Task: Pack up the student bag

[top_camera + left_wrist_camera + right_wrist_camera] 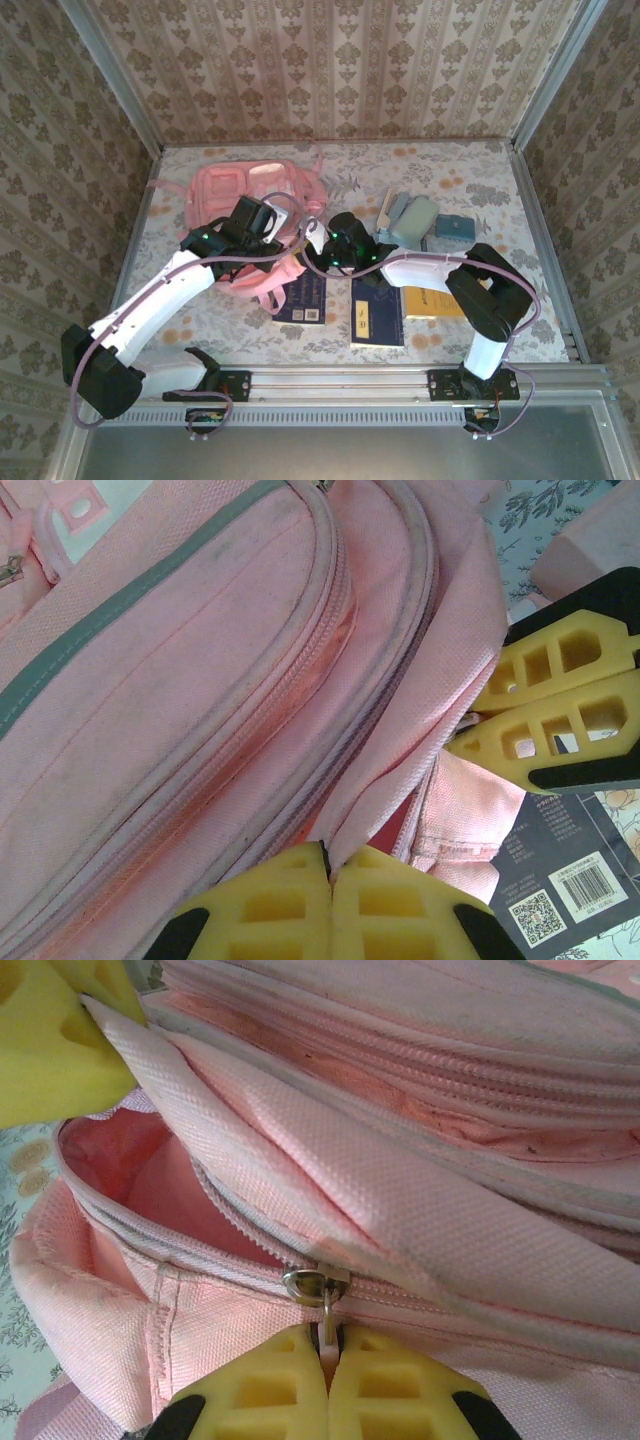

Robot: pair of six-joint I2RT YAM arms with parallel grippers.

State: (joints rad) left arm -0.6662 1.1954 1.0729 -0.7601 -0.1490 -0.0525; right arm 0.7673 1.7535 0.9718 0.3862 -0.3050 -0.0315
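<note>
Top: bag (pixel 250 195) on counter (pixel 450 165), left of centre.
Left wrist: my left fingers (pixel 270 910) clamped on its flap (pixel 420 710).
Right wrist: right fingers (pixel 390 1390) pinching the zip pull (pixel 323 1305).
Step, I judge: unzipping. Next: I draw the pull along, flap held taut.
</note>
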